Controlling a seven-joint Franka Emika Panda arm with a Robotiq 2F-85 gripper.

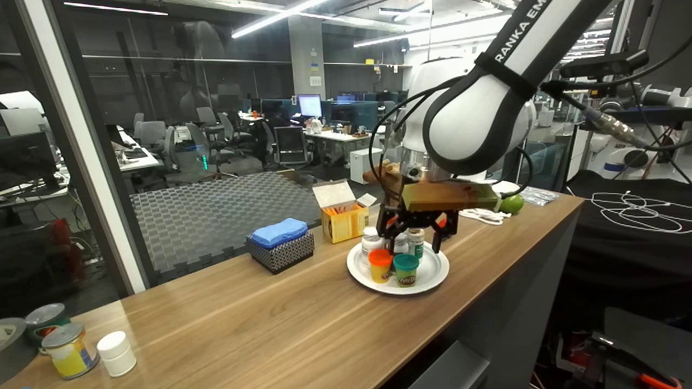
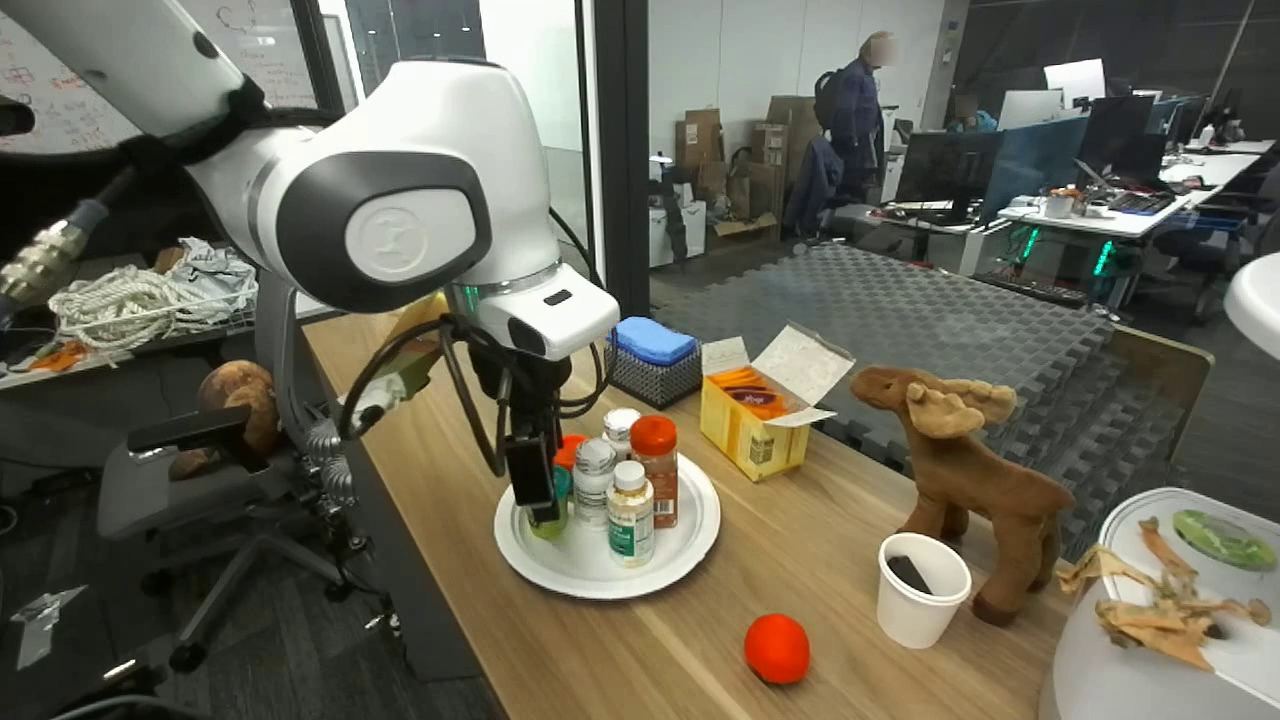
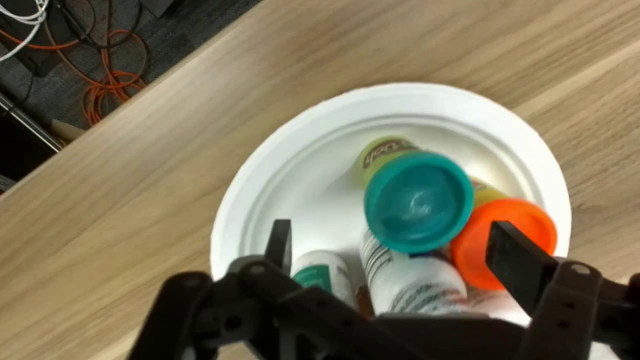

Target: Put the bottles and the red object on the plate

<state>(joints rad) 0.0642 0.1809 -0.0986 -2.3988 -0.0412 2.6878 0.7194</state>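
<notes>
The white plate [image 1: 427, 276] holds several upright bottles: a white-capped one with a green label [image 2: 631, 525], a white one [image 2: 594, 490], another white bottle [image 1: 371, 241] and a red-capped brown one [image 2: 657, 475]. Green-lidded [image 3: 419, 202] and orange-lidded [image 3: 520, 225] tubs also stand on the plate. A round orange-red object [image 2: 777, 648] lies on the table beside the plate. One white bottle [image 1: 116, 354] stands off the plate at the table's far end. My gripper [image 3: 392, 245] is open and empty above the plate, its fingers spread over the bottles and tubs.
A yellow box [image 2: 755, 430] with its lid open and a dark box with a blue cloth [image 1: 280, 233] stand by the plate. A paper cup [image 2: 920, 600] and a plush moose [image 2: 970, 480] stand further off. Cans [image 1: 70, 351] are near the white bottle.
</notes>
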